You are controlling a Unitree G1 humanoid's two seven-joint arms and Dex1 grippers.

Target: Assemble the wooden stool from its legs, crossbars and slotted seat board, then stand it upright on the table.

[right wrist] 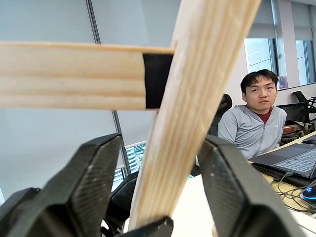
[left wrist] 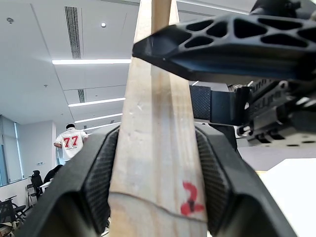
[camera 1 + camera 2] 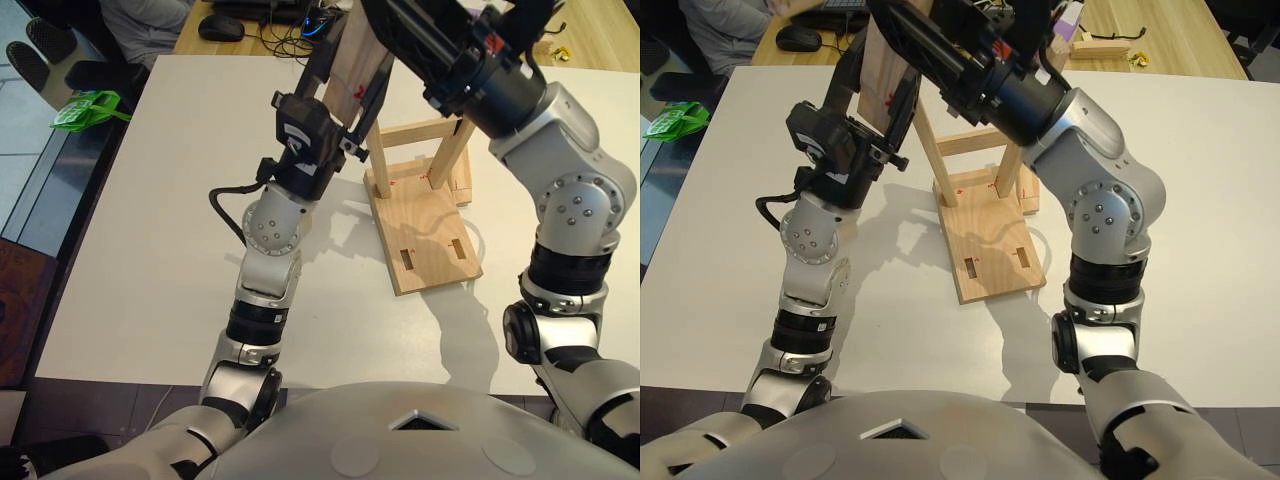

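Observation:
The slotted seat board (image 3: 430, 250) lies flat on the white table (image 3: 150, 250). Two legs joined by a crossbar (image 3: 420, 130) stand in its far end. Above the table, left of that frame, my left gripper (image 3: 345, 88) is shut on a loose wooden leg (image 2: 158, 148) that bears a red mark. My right gripper (image 1: 163, 143) is higher on the same held piece. It is open: a leg (image 1: 197, 98) slants between its fingers (image 1: 84, 187), with a gap on one side. A crossbar (image 1: 69, 74) meets that leg.
A small wooden part (image 3: 463, 185) lies behind the standing frame. A wooden desk at the back carries a mouse (image 3: 220, 28), cables and a wooden block (image 3: 1100, 47). A green bag (image 3: 85, 108) sits beyond the table's left edge. Bare table lies left and front.

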